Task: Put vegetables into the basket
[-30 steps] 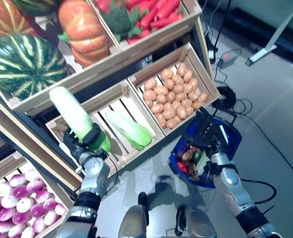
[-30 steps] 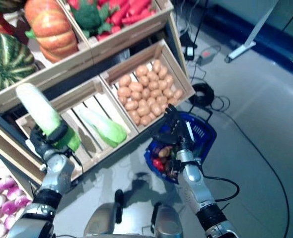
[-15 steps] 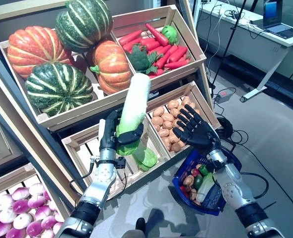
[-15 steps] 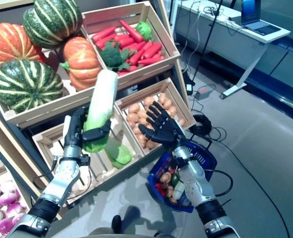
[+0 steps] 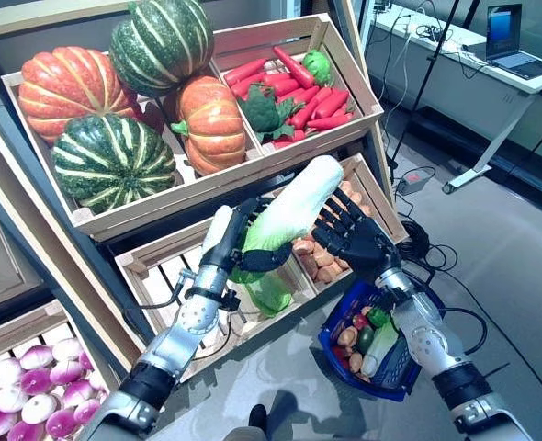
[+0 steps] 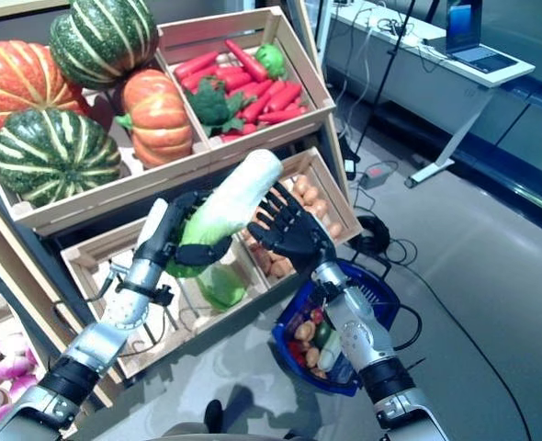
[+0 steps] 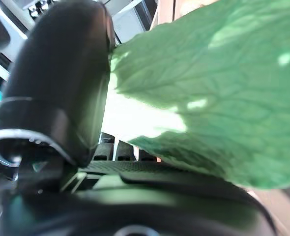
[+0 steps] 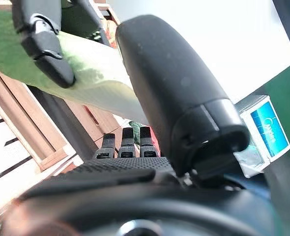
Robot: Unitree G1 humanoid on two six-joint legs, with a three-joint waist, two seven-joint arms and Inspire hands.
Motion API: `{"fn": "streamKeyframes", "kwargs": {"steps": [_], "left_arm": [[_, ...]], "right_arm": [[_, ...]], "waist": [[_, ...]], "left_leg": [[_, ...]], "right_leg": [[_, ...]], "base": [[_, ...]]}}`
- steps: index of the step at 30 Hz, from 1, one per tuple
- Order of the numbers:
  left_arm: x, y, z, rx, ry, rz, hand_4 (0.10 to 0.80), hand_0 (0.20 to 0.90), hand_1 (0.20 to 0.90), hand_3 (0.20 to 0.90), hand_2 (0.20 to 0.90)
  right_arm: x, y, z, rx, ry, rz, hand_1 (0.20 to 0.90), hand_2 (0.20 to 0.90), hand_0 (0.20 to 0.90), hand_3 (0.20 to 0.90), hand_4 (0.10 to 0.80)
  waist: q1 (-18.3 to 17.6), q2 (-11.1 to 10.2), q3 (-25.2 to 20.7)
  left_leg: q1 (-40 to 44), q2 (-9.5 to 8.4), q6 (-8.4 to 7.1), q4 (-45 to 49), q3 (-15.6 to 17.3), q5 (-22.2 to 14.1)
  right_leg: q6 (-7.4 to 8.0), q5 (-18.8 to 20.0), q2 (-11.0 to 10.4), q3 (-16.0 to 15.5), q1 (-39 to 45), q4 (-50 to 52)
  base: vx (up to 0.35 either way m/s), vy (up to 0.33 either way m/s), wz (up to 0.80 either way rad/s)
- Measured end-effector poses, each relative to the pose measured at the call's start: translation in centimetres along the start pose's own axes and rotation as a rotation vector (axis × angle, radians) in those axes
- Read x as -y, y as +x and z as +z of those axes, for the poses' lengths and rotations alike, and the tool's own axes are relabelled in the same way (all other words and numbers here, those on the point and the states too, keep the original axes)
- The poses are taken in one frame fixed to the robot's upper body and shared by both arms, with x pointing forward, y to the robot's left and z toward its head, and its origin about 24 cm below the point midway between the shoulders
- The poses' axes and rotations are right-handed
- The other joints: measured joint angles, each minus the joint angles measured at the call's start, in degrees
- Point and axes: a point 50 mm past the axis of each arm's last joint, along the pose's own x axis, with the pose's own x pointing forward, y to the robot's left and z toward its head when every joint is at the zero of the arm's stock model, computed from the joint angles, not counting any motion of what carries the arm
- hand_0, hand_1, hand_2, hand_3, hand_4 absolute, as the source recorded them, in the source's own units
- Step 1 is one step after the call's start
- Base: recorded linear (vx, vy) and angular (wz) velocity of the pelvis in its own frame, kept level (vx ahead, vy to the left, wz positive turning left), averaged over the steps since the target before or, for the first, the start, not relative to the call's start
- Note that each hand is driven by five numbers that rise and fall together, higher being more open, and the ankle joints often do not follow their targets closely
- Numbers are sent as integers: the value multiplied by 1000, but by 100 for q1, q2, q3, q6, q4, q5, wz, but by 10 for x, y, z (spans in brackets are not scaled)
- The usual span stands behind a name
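My left hand (image 5: 239, 241) is shut on a long pale-green napa cabbage (image 5: 289, 207) and holds it in the air in front of the stand's lower crates, leaning over to the right. Its leafy end shows in the left wrist view (image 7: 209, 98). My right hand (image 5: 354, 237) is open with straight, spread fingers, right at the cabbage's white end and above the blue basket (image 5: 329, 342). The basket stands on the floor and holds red, green, brown and pale vegetables. The right wrist view shows the cabbage (image 8: 96, 69) just past my right thumb (image 8: 174, 98).
The wooden stand (image 5: 96, 216) rises behind both hands. Another green cabbage (image 5: 271, 292) lies in the slatted crate below my left hand. A crate of potatoes (image 5: 367, 179) is behind my right hand. Cables (image 5: 427, 243) lie on the floor, and a desk (image 5: 491, 69) stands at the far right.
My left hand has tipped the cabbage from upright over to the right, toward my right hand. My right hand has shifted slightly to the left to meet its white end. The camera shifted earlier on.
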Motion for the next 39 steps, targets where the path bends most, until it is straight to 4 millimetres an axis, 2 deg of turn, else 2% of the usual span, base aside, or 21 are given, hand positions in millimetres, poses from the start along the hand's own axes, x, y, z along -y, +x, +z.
{"fn": "streamKeyframes", "kwargs": {"steps": [8, 18, 23, 24, 25, 26, 39], "left_arm": [[11, 3, 12, 88, 46, -77, 400, 300, 300, 300, 300], [11, 7, 19, 153, 90, -92, 400, 300, 300, 300, 300], [13, 9, 27, 217, 108, -86, 400, 300, 300, 300, 300], [14, 8, 28, 226, 105, -92, 400, 300, 300, 300, 300], [15, 8, 29, 230, 103, -94, 400, 300, 300, 300, 300], [16, 8, 30, 237, 100, -100, 400, 300, 300, 300, 300], [25, 6, 35, 266, 63, -110, 400, 300, 300, 300, 300]], "right_arm": [[-2, 1, 0, 23, 78, 1, 900, 900, 900, 900, 800], [-4, 2, 3, 63, 167, 6, 900, 900, 900, 900, 800], [-10, 5, 6, 154, 241, 12, 900, 900, 900, 900, 800], [-11, 5, 8, 169, 240, 13, 568, 568, 568, 568, 579], [-11, 5, 8, 175, 239, 12, 568, 568, 568, 568, 579], [-10, 5, 10, 186, 236, 10, 300, 300, 300, 300, 400], [-8, 3, 16, 232, 190, -14, 300, 300, 300, 300, 400]], "waist": [[1, 0, 0], [-8, 0, 0], [-13, 1, -1], [-15, 3, -2], [-14, 3, -2], [-15, 5, -3], [-28, 102, -65]], "left_leg": [[55, -5, 2, 0, 6, 1], [85, -5, 3, -1, 28, 0], [84, -6, 5, -1, 40, -2], [84, -7, 6, -1, 42, -2], [85, -7, 6, -1, 43, -2], [84, -7, 7, -1, 46, -3], [52, -3, 24, -2, 152, -15]], "right_leg": [[5, 3, -7, 9, 47, -3], [9, 14, -10, 43, 66, -12], [10, 15, -13, 56, 59, -12], [10, 15, -14, 58, 58, -12], [10, 15, -14, 59, 58, -12], [10, 15, -15, 62, 55, -12], [13, 93, -18, 176, -1, -87]], "base": [[0, 0, 0], [4, -2, -1], [0, 0, 0], [0, 0, 0], [0, 0, 0], [0, 0, 0], [-6, 5, -4]]}}
